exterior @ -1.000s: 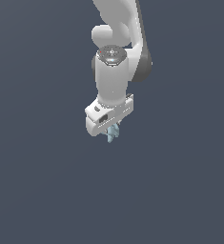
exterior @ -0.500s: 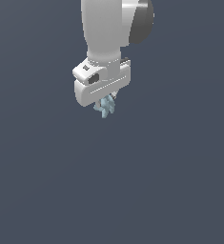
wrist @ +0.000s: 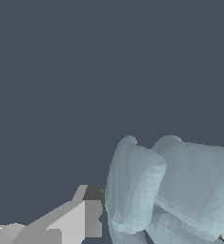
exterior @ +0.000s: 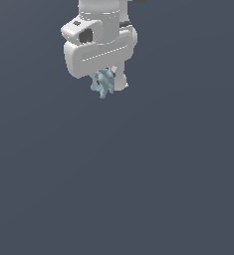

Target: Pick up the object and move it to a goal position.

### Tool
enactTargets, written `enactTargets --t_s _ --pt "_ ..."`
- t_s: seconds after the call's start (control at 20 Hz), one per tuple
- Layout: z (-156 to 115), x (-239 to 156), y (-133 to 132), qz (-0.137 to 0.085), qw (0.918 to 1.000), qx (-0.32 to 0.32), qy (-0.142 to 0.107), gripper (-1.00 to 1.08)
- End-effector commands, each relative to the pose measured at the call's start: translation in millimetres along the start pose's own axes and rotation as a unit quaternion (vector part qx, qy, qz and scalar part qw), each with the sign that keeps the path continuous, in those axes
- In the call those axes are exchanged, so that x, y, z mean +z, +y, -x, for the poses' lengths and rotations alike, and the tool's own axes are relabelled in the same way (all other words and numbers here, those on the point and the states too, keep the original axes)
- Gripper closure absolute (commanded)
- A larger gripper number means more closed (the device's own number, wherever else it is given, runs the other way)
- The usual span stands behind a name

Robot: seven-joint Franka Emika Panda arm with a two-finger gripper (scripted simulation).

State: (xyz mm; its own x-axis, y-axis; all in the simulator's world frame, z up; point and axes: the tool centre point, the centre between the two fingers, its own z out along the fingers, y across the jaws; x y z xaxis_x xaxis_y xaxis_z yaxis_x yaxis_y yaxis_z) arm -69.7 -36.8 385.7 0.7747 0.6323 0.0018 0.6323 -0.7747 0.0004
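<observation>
Grey backdrop; jaws grip object (exterior: 104, 84)

Light is even and soft in my feeds, no glare. Exterior view: flat slate-grey background, uniform edge to edge, no cast shadows that I can see. The end effector (exterior: 110, 83) reads bright white on its upper faces, greyer beneath, so light seems to come from above. The object (exterior: 103, 84) shows mild shading between its lobes. Wrist view: object (wrist: 170, 190) fills a corner, faceted render, crisp edges, no blur. No lens distortion at the borders.
</observation>
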Motion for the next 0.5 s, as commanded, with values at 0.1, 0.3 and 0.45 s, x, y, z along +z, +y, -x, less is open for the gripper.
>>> enactTargets --t_s 0.1,0.3,0.45 --pt "9 -23 -1 0.000 1.0000 0.000 -0.001 1.08" --pt "13 -32 -1 0.000 1.0000 0.000 -0.001 1.08" --pt "13 -33 0 0.000 1.0000 0.000 -0.001 1.08"
